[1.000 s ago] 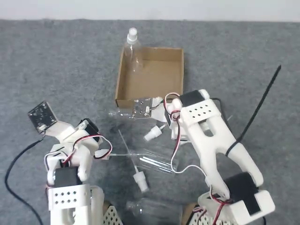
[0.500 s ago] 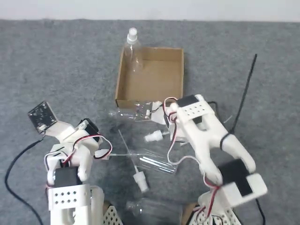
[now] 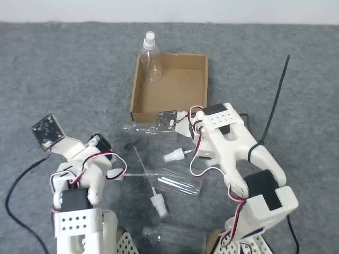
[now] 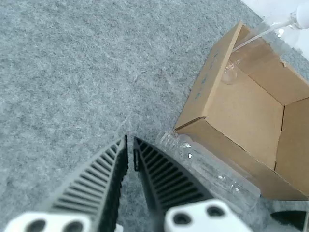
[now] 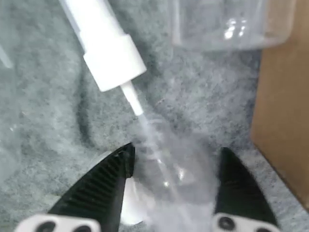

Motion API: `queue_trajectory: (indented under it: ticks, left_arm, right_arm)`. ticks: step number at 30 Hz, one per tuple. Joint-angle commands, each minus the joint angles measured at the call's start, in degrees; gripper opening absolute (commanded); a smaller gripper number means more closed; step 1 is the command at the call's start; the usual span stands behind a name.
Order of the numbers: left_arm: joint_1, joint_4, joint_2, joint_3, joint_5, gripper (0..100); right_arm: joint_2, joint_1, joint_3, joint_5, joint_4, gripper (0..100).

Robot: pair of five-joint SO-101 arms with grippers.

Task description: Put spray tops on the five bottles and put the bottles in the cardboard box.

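The right gripper (image 5: pixel 176 154) is open; the spray top (image 5: pixel 108 53) lies on the carpet (image 5: pixel 43 96) just ahead, long axis w/ thin tube pointing into the gap between the jaws, so this arm is nearer than the left gripper (image 4: pixel 130 140), closed & empty. Something clear between the right jaws is too blurry to name; the bottle (image 5: pixel 231 21) beside the cardboard box (image 5: pixel 285 96) is cut off.

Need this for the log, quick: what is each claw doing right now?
Left claw: closed, empty.
Right claw: open around the tube of a spray top, not gripping.
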Motion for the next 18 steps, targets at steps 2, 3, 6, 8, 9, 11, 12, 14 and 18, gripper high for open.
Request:
queue_trajectory:
  ticks: [2, 3, 6, 8, 9, 11, 12, 14, 18]
  left_arm:
    - [-0.35, -1.76, -0.88, -0.75, -0.70, 1]
    - [-0.35, -1.76, -0.88, -0.75, -0.70, 1]
    - [-0.35, -1.76, -0.88, -0.75, -0.70, 1]
    - [-0.35, -1.85, -0.88, -0.75, -0.70, 1]
    - [-0.35, -1.85, -0.88, -0.75, -0.70, 1]
    - [-0.35, -1.85, -0.88, -0.75, -0.70, 1]
    - [-0.35, -1.85, -0.88, -0.75, -0.70, 1]
    - [-0.35, -1.85, -0.88, -0.75, -0.70, 1]
    - [-0.35, -1.85, -0.88, -0.75, -0.70, 1]
  right_arm:
    - [-0.84, 0.66, -3.52, 0.26, -0.75, 13.6]
    - [-0.84, 0.75, -3.52, 0.26, -0.75, 13.5]
    - [-1.63, 0.84, -3.52, -0.88, -0.22, 13.3]
    - [-3.21, 0.84, -3.52, -2.46, 1.36, 13.3]
    - [-4.35, 0.75, -3.52, -2.99, 2.24, 13.3]
    - [-6.64, 0.75, -3.52, -3.08, 3.65, 13.3]
    - [-7.69, 0.84, -3.52, -3.08, 4.26, 13.3]
    - [-9.36, 1.01, -3.52, -3.08, 5.49, 13.3]
    - [-10.68, 2.33, -3.52, -3.08, 7.34, 13.3]
